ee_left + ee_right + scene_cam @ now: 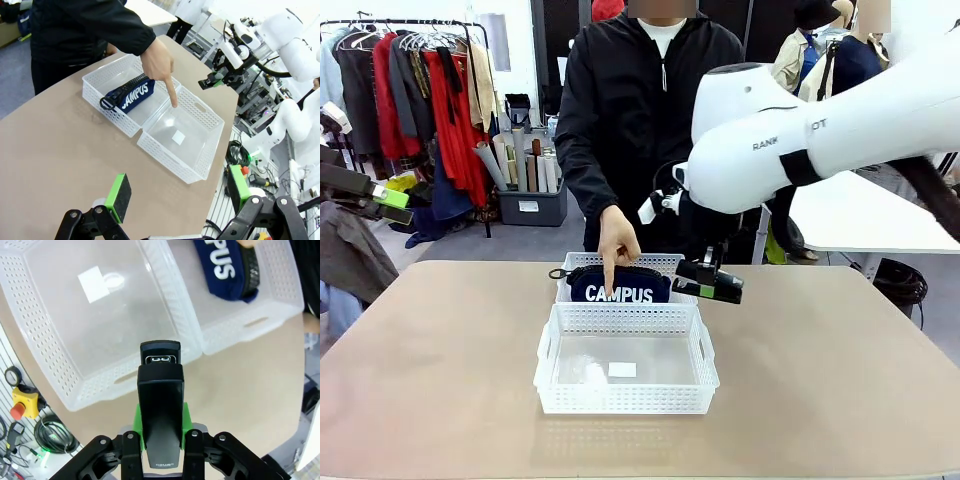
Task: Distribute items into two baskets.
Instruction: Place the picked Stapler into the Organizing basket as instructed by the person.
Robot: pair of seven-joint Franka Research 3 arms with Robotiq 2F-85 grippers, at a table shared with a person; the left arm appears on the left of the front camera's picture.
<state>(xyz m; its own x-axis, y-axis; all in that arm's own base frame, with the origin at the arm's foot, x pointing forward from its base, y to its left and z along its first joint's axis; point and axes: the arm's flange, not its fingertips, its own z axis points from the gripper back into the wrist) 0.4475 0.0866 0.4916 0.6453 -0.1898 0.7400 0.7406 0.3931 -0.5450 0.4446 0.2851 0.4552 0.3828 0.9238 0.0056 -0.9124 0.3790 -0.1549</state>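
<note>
Two white lattice baskets stand end to end mid-table. The near basket (625, 318) (40, 350) (170, 160) holds only a white sticker. In the far basket (665, 262) (250, 325) (100, 85) lies the navy "CAMPUS" pouch (620, 288) (129, 95) (225, 267). A person's hand (617, 240) (159, 60) points its index finger down at the seam between them. My right gripper (710, 284) (160, 427) is shut on the black stapler (712, 278) (160, 400) (212, 81), in the air just right of the baskets. My left gripper (392, 205) (179, 200) hangs open, high at the far left.
The tan table (440, 380) has bare room on both sides of the baskets. The person in a black jacket (640, 110) stands at the far edge. In the right wrist view, cables and a red stop button (22, 400) lie below the table's edge.
</note>
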